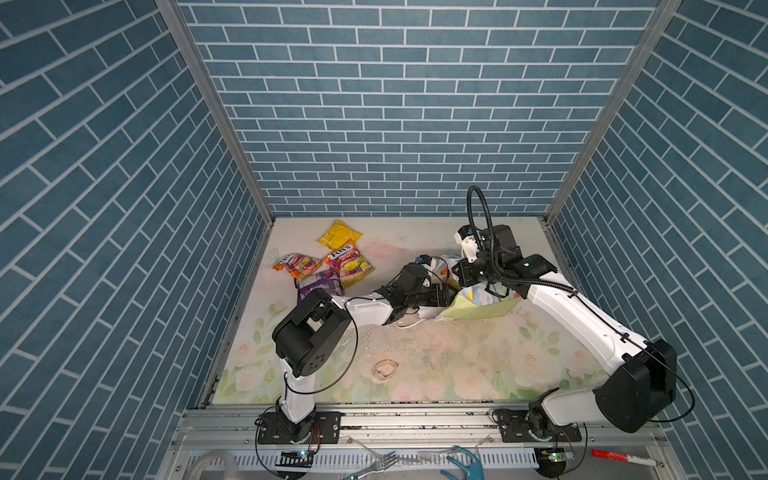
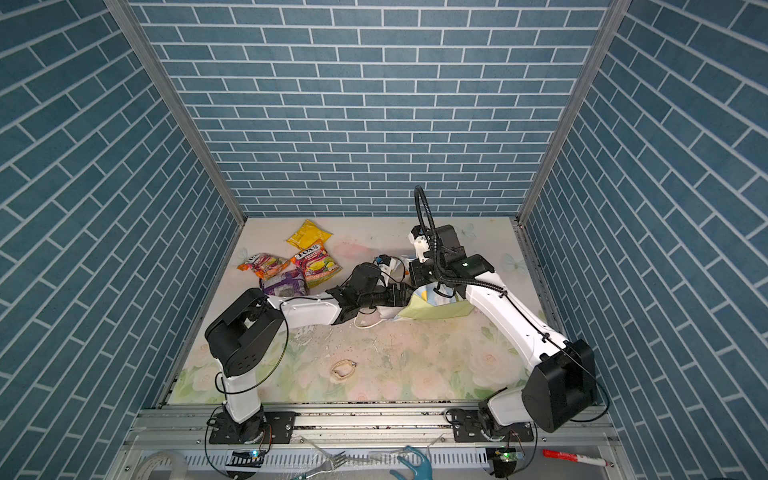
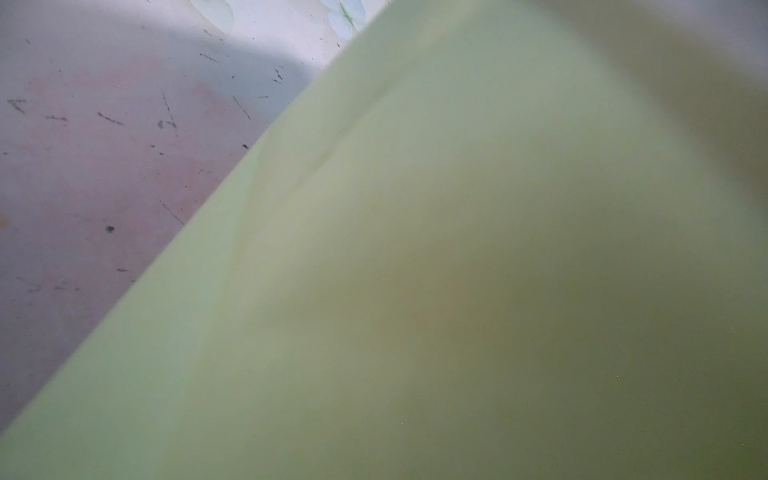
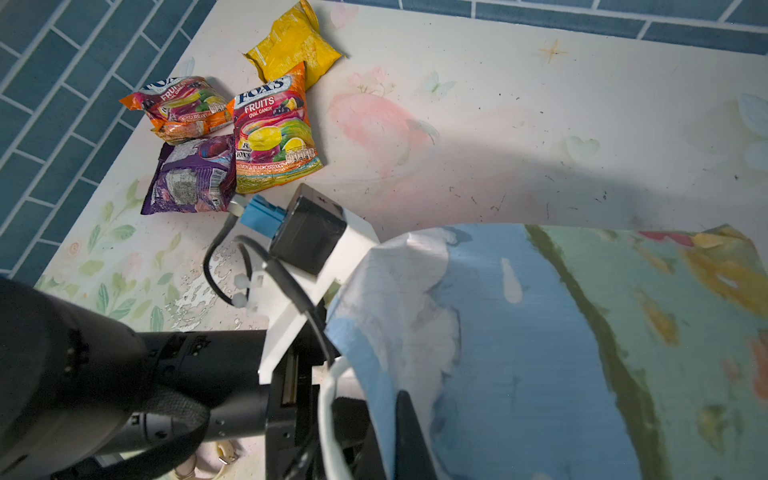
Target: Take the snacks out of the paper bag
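The paper bag (image 1: pixel 478 305) (image 2: pixel 432 308) lies on its side at the middle right of the table, mouth toward the left. Its pale green side fills the left wrist view (image 3: pixel 457 249). My left gripper (image 1: pixel 446 294) reaches into the mouth, so its fingers are hidden by the paper. My right gripper (image 4: pixel 386 424) (image 1: pixel 459 272) is shut on the bag's upper rim and holds the mouth up. Out on the table at the back left lie a yellow packet (image 1: pixel 338 235) (image 4: pixel 293 45), two FOX'S bags (image 1: pixel 349 264) (image 1: pixel 297 265) and a purple packet (image 1: pixel 318 284) (image 4: pixel 191 174).
A beige loop (image 1: pixel 384 369) lies on the floral table top near the front middle. A white string (image 1: pixel 409 324) trails from under the left wrist. Blue brick walls close three sides. A fork (image 1: pixel 374 463), a teal tool (image 1: pixel 465 461) and a red marker (image 1: pixel 623 457) lie beyond the front rail.
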### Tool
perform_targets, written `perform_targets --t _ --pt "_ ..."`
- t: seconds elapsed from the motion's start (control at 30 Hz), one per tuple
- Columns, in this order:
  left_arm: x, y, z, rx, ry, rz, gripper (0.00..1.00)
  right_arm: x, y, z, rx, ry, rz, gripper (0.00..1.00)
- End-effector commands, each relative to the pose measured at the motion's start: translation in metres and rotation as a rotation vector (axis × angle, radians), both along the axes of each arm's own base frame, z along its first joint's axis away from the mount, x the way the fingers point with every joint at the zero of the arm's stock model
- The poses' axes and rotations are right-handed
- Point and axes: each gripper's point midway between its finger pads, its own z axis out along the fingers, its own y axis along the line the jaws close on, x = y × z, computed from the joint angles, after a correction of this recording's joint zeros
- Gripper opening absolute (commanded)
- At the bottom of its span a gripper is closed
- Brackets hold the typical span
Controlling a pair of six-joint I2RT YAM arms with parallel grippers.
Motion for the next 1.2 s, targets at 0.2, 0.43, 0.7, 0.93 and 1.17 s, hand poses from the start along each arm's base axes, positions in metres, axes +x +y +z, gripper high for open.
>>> perform_targets --t 0.2,0.43,0.7,0.93,1.17 --pt "0.016 -0.014 -0.016 -0.012 0.023 0.03 0.89 -0.004 0.017 0.023 0.124 -0.041 0.042 0.0" --pt "0.025 -0.017 -0.027 -0.004 0.04 0.066 0.84 -0.004 0.022 0.026 0.179 -0.049 0.042 0.0" --pt "0.028 -0.016 -0.027 0.004 0.026 0.078 0.72 0.0 0.023 0.029 0.202 -0.055 0.026 0.0" --pt "0.026 -0.019 -0.021 -0.015 0.027 0.067 0.71 0.009 0.014 0.025 0.192 -0.025 -0.086 0.0" --pt "0.017 -0.023 -0.018 -0.017 -0.027 0.05 0.66 0.02 0.0 0.026 0.154 0.008 -0.209 0.0"
